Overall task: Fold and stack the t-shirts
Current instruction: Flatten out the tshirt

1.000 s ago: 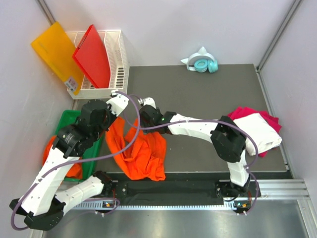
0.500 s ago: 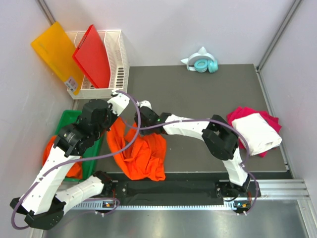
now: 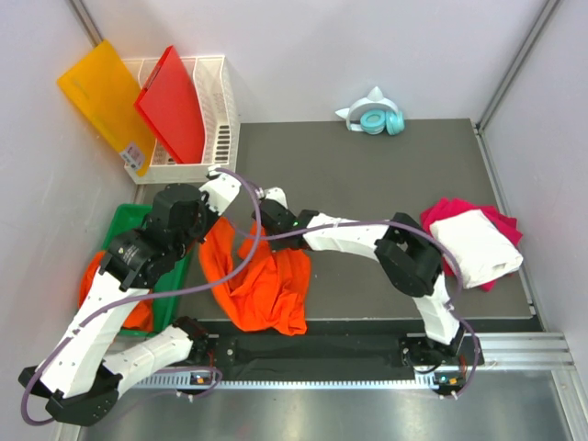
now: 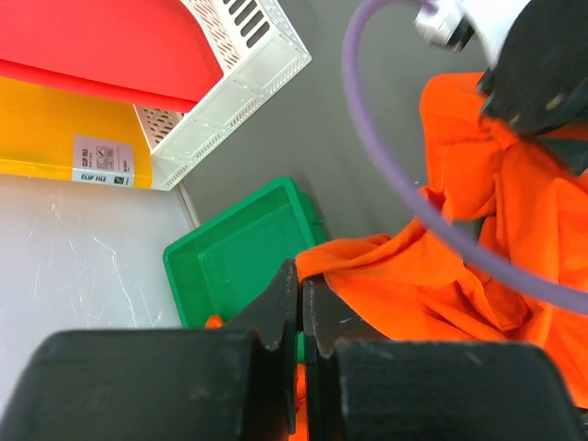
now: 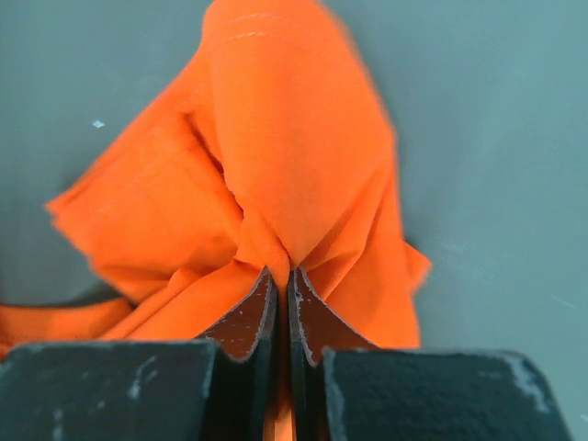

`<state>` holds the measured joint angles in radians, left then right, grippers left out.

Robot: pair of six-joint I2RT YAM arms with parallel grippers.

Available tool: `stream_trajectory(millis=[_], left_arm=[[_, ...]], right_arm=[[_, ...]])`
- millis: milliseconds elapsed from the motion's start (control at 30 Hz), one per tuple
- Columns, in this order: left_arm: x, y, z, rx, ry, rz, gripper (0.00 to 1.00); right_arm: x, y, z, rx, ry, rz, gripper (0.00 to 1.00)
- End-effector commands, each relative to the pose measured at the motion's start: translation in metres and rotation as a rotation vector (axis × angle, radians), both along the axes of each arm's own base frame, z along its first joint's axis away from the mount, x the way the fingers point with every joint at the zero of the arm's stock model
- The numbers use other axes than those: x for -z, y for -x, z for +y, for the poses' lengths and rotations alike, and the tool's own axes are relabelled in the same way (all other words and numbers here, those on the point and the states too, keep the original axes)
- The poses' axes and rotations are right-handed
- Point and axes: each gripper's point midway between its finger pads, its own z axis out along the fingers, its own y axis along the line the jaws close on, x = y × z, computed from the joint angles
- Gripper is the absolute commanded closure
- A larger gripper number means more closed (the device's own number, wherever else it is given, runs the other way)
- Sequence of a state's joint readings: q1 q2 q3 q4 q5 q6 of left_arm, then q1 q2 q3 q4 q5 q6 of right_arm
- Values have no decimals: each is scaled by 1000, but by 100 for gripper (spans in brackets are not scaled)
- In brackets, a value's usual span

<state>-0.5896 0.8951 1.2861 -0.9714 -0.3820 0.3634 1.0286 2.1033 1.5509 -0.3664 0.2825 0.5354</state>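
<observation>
**Both pincers clamped on one orange shirt**

In the top view the crumpled orange t-shirt lies on the table, at about 8 o'clock from its middle. The right gripper has its jaws pressed together on a pinched ridge of this cloth, which fans out toward 12 o'clock from the tips. The left gripper is likewise closed on the shirt's edge. The cloth spreads toward 3 o'clock, and the green bin sits at 10 o'clock. The right arm rises from its base at 5 o'clock, bends, then stretches low toward 9 o'clock. The left arm arches over the bin. At 3 o'clock a folded white t-shirt rests on a magenta t-shirt.
</observation>
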Motion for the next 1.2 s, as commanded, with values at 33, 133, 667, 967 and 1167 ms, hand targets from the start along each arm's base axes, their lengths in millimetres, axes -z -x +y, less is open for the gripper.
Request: stream_trajectory(millis=[33,133,667,967,1167], left_arm=[[-16,-13,-7,-20,64,-71,100],[-20,-21,-12,-20,73,-86,100],[-13,-151,70,-396,271,-27,100],[14,-169,59,-380,366,45,100],[35,-159,43,-306,393,112,100]], right_arm=[[-150,-53,-69,246,-145,-255,100],[-225,-72,-130,347,-203,-373,100],[-221,-17,-307,642,-58,-356,100],[-144,24,-317,664,-77,-219,100],[-120,33,-296,609,-90,-147,100]])
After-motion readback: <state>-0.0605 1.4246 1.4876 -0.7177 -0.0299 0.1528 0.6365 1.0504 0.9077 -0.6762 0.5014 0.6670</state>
